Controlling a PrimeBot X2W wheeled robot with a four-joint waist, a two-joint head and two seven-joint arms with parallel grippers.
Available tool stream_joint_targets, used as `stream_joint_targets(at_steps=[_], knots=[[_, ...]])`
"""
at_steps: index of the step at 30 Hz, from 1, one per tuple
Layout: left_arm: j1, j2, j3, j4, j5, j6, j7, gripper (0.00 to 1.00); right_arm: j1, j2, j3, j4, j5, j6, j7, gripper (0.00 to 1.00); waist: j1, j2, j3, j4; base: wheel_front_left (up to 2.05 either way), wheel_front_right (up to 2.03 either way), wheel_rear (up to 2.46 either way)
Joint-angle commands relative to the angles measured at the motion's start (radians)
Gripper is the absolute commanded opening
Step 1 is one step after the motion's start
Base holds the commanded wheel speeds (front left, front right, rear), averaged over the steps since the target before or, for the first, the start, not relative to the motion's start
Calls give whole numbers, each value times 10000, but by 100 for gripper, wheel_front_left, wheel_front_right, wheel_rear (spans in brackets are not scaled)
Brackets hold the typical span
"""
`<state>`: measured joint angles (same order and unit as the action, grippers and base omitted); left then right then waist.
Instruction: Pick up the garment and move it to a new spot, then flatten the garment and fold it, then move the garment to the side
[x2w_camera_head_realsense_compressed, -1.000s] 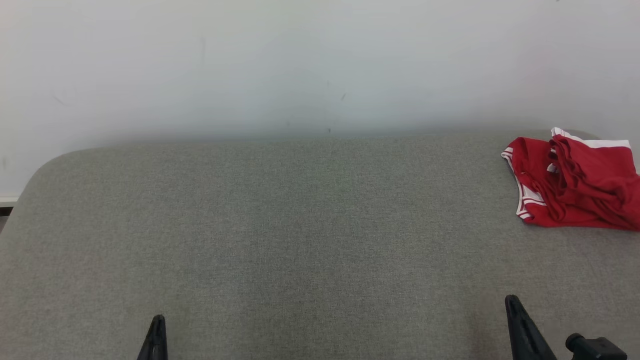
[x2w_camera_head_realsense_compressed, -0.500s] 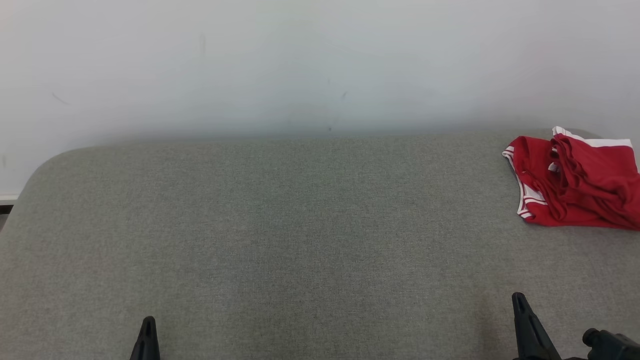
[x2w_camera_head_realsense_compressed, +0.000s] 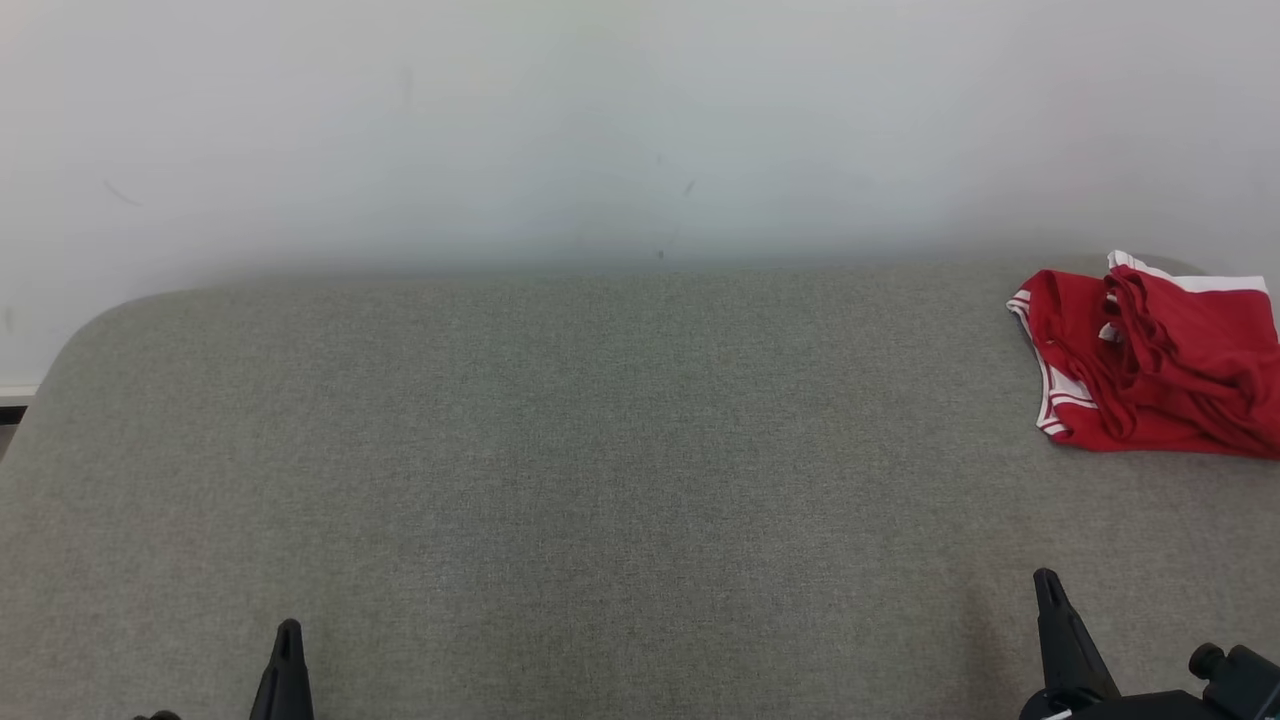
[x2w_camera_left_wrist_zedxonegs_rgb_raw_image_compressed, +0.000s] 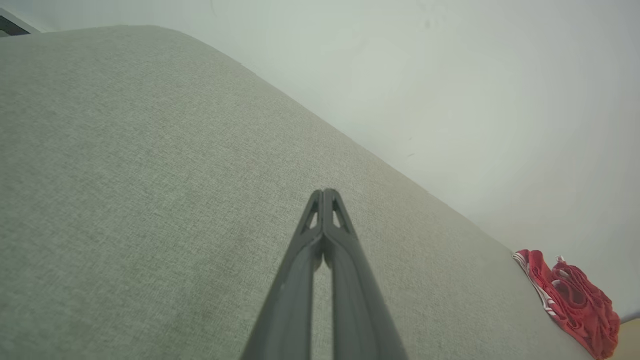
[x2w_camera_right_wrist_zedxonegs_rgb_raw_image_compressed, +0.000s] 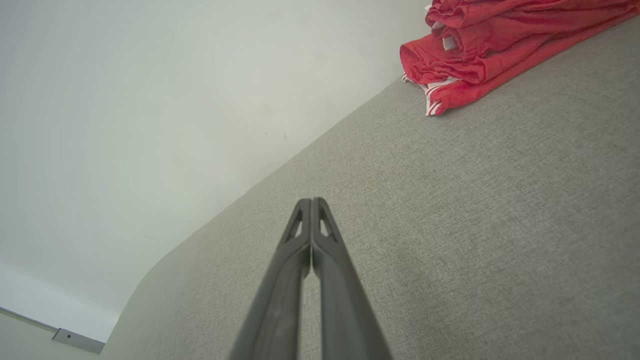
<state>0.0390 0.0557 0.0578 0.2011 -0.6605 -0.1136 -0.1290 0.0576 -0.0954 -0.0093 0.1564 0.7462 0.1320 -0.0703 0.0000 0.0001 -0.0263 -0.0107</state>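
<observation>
A pale wall (x2w_camera_head_realsense_compressed: 640, 120) stands behind the wide grey cloth-covered desk (x2w_camera_head_realsense_compressed: 600, 480). The crumpled red garment (x2w_camera_head_realsense_compressed: 1160, 370) with white trim lies at the desk's far right. The left fingers (x2w_camera_left_wrist_zedxonegs_rgb_raw_image_compressed: 300, 280) and right fingers (x2w_camera_right_wrist_zedxonegs_rgb_raw_image_compressed: 280, 300) are each pressed together, empty, over the near edge, well apart from the garment.

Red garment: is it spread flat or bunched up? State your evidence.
Bunched up: the red garment lies in a crumpled heap, with ridges of cloth overlapping, on the grey surface.
</observation>
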Motion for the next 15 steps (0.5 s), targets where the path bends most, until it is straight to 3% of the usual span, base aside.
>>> stream_joint_targets(at_steps=[1,15], knots=[[-275,14,57,-87,-382,-13,73,0,-260,4,-78,-78,355,-6,47,0,0,-1,5,2,0,0,0],[-548,-1,168,17,-2293,-55,566,0,-559,70,-248,116,2120,-8,396,0,0,-1,47,18,0,0,0]])
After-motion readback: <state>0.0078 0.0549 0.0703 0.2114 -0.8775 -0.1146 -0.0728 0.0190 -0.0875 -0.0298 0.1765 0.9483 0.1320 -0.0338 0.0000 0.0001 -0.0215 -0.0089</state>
